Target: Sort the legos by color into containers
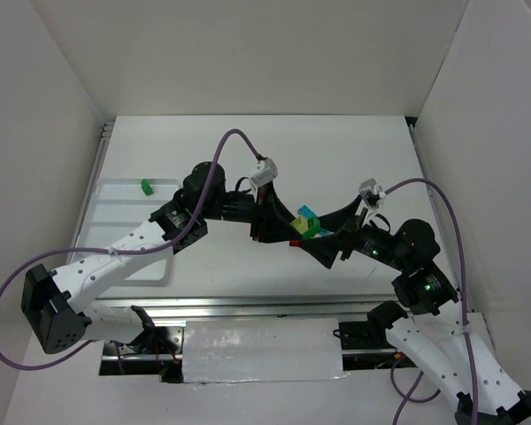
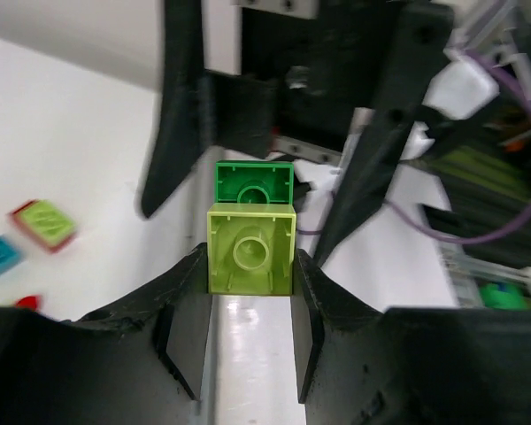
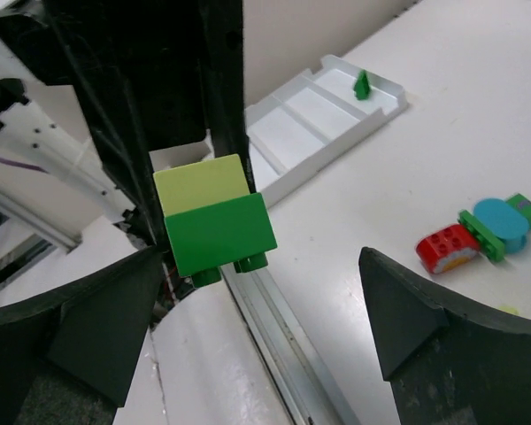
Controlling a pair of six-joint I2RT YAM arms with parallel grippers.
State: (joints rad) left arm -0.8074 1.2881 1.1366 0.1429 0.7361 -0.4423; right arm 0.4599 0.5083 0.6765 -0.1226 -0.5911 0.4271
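The left fingers [image 2: 184, 297] pinched the lime brick [image 2: 250, 250]; its stuck-on green brick [image 3: 219, 232] poked between the wide-open right fingers [image 3: 407, 301].

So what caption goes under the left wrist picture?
The left gripper holds a lime brick joined to a green brick.

No text, label, brand, number or sign is showing legibly in any of the views.
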